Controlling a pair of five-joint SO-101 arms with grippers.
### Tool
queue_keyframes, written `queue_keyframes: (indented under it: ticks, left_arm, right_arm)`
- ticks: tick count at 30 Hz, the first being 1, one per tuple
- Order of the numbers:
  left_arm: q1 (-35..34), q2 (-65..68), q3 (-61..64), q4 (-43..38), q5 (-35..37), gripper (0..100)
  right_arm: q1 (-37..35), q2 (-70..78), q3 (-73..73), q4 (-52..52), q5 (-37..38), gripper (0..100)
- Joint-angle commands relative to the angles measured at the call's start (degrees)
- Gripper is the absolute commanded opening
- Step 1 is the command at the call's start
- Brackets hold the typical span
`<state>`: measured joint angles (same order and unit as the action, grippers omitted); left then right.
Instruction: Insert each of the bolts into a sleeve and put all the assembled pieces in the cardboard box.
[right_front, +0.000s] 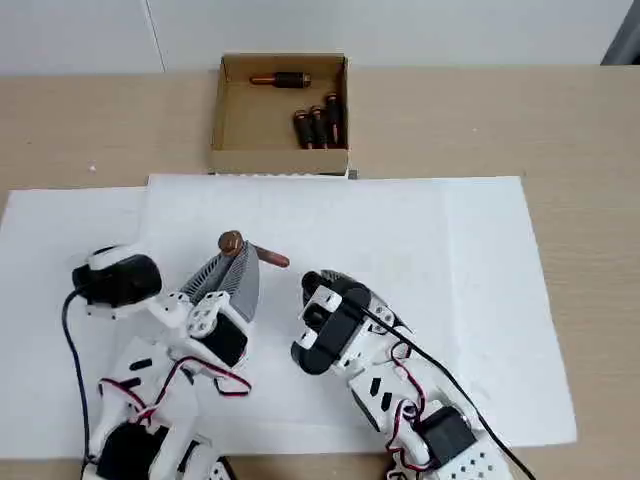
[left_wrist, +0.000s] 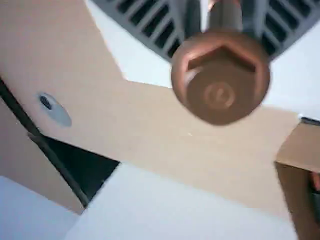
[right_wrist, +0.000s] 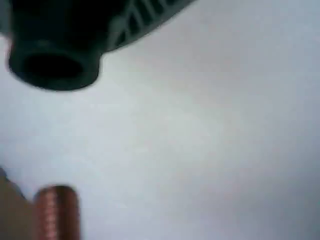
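Note:
In the high view my left gripper (right_front: 240, 258) is shut on a copper bolt (right_front: 231, 242); its hex head points up and its threaded shaft sticks out toward the right arm. The left wrist view shows that hex head (left_wrist: 220, 82) close up between the grey fingers (left_wrist: 145, 20). My right gripper (right_front: 316, 290) sits just right of the bolt's tip. It is shut on a black sleeve (right_wrist: 52, 65), whose open bore faces the camera. The bolt's threaded end (right_wrist: 57, 212) lies a short way from the sleeve. The cardboard box (right_front: 232, 150) at the back holds several assembled pieces (right_front: 318, 125).
Both arms stand over a white paper sheet (right_front: 440, 270) on the wooden table (right_front: 90, 120). The box's edge (left_wrist: 300, 150) appears in the left wrist view. Red and black cables (right_front: 200, 375) trail near the arm bases at the front.

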<state>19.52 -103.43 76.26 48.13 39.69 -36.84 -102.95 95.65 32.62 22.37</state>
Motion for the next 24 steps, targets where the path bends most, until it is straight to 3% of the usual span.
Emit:
queue_keyframes:
  ticks: [1,24]
  left_arm:
    - [2.8,-0.6,-4.0,1.9,0.3,1]
    - [3.5,-0.5,-4.0,3.2,-1.5,1]
  right_arm:
    - [0.6,0.0,0.8,-1.5,2.9,0.2]
    - [0.3,-0.3,0.8,-5.6,4.1,0.2]
